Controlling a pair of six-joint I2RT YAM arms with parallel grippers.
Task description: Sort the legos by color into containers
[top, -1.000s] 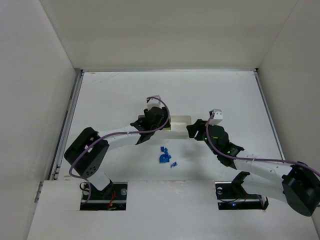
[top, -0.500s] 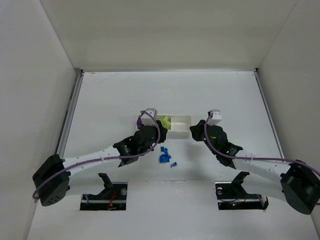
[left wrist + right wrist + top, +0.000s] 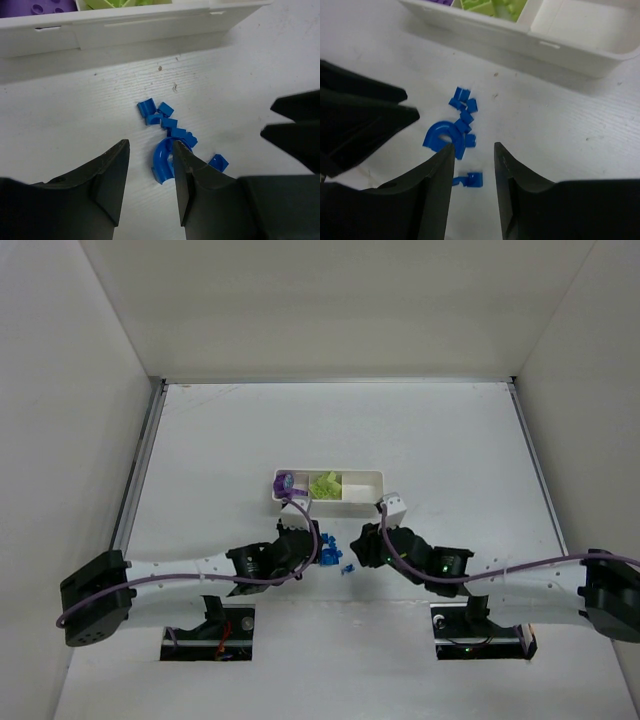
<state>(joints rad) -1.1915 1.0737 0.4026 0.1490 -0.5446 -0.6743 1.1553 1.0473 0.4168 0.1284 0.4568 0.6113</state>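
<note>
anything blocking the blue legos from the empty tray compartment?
Nothing visible. Bare table lies between the blue legos and the tray; only its low near wall must be cleared to reach the empty compartment.

Left arm (image 3: 190,568) and right arm (image 3: 520,575) are showing white links between chunky black joints (image 3: 95,597). Purple cable (image 3: 310,515) is running along each arm and looping at the wrist. White camera block (image 3: 394,507) is sitting on the right wrist, with small green lights (image 3: 437,562) glowing nearby. Fingers (image 3: 107,185) are looking matte black and wedge-shaped, with smooth inner faces, in both wrist views.
</note>
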